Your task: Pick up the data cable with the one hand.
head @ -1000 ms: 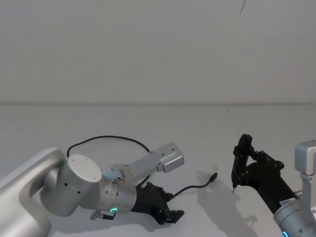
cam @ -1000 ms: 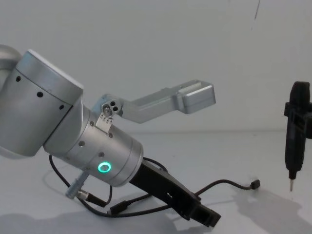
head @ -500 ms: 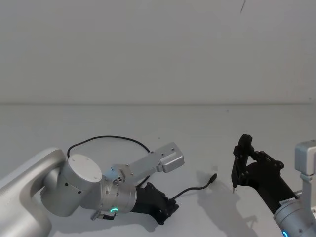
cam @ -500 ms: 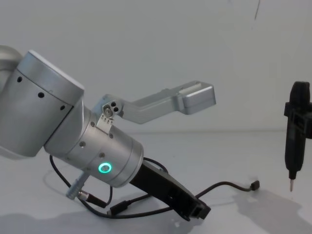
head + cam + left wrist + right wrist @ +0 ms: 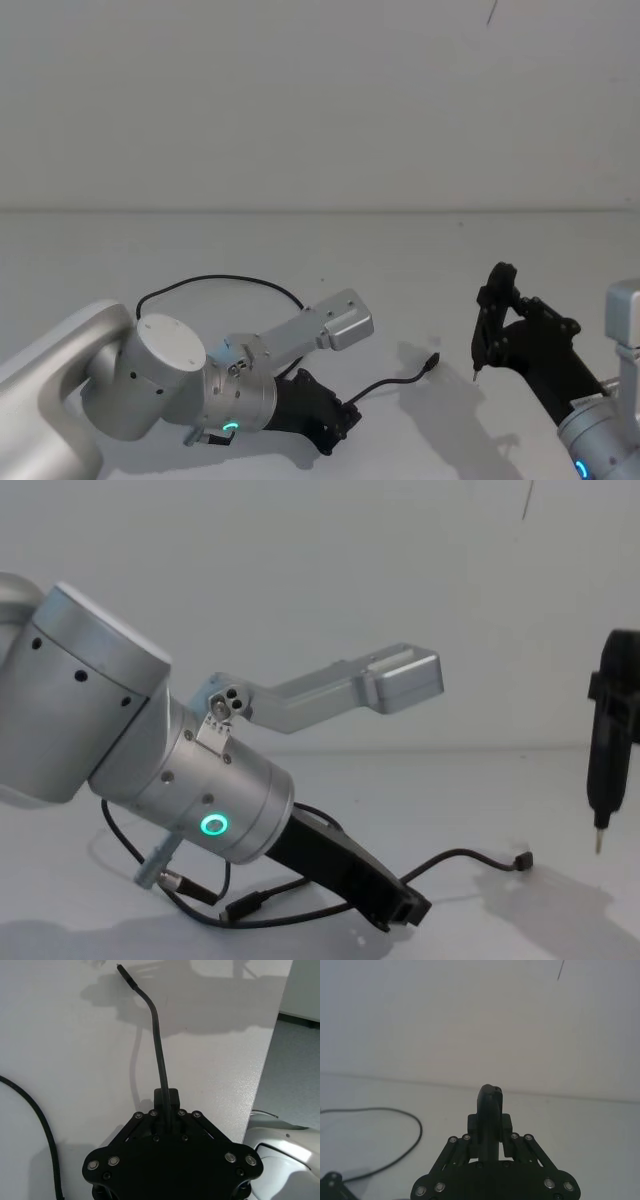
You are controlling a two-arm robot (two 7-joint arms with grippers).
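The data cable lies on the white table, its far plug pointing toward the right arm and a loop curving behind the left arm. My left gripper, the one hand with the green ring, is down at the table and shut on the cable. In the left wrist view the cord runs straight out from between the closed fingers. From the chest view the same gripper touches the table with the cable rising out of it. My right gripper holds a slim black tool upright.
The table's front edge runs close beside the left gripper. The silver camera bracket sticks out above the left wrist. The tool's metal tip hovers just right of the cable's plug.
The left gripper's fingers have closed on the cable where it lies. The right arm with its tool has shifted slightly to the right and up.
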